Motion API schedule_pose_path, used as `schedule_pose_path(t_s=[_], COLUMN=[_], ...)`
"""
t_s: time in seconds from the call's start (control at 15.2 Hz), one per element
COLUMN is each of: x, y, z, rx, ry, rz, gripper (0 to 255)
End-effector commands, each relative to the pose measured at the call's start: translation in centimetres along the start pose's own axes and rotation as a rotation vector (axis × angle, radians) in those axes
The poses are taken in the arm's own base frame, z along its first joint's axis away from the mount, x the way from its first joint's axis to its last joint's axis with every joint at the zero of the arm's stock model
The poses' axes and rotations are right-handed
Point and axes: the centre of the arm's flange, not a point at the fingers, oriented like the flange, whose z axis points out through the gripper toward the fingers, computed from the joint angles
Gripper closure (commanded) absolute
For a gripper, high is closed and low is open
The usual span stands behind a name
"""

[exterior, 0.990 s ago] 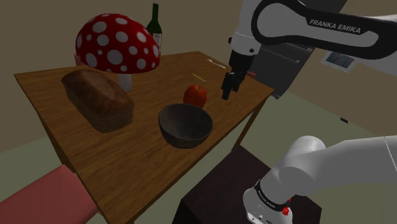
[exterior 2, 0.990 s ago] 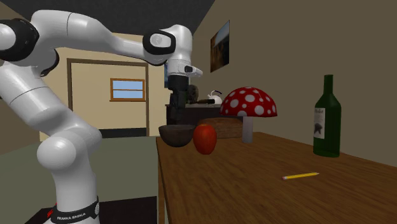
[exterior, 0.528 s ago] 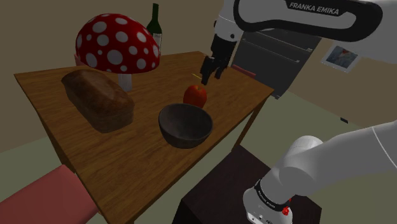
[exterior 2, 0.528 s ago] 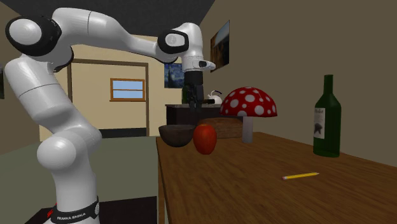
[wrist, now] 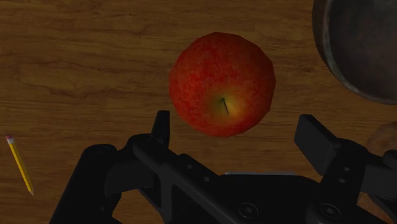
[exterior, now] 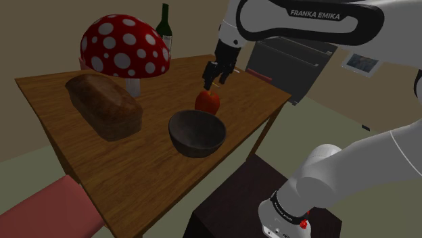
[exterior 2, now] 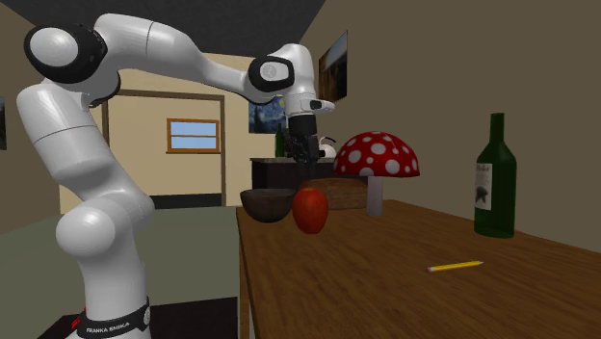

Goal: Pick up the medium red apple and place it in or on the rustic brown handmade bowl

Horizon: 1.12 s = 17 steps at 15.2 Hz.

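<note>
End effector [wrist: 235,126] over apple [wrist: 222,84], fingers [wrist: 161,129] apart

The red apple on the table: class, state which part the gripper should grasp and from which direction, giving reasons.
Grip the apple across its widest middle, coming straight down from above. It sits upright, stem up, round sides free on the table. The open gripper hovers above it; the bowl stands close beside, so keep fingers clear of its rim.
</note>
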Motion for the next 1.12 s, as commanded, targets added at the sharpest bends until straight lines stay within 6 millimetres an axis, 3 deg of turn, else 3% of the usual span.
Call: schedule_pose_path(t_s=[0.0,0.53,0.59,1.06], x=[0.05,0.05,0.05,0.05], y=[0.08,0.08,0.08,0.09], z=[1.10,1.40,1.40,1.40], rx=[0.000,0.000,0.000,0.000], ry=[0.001,0.001,0.001,0.001], rz=[0.000,0.000,0.000,0.000], gripper=[0,0,255,255])
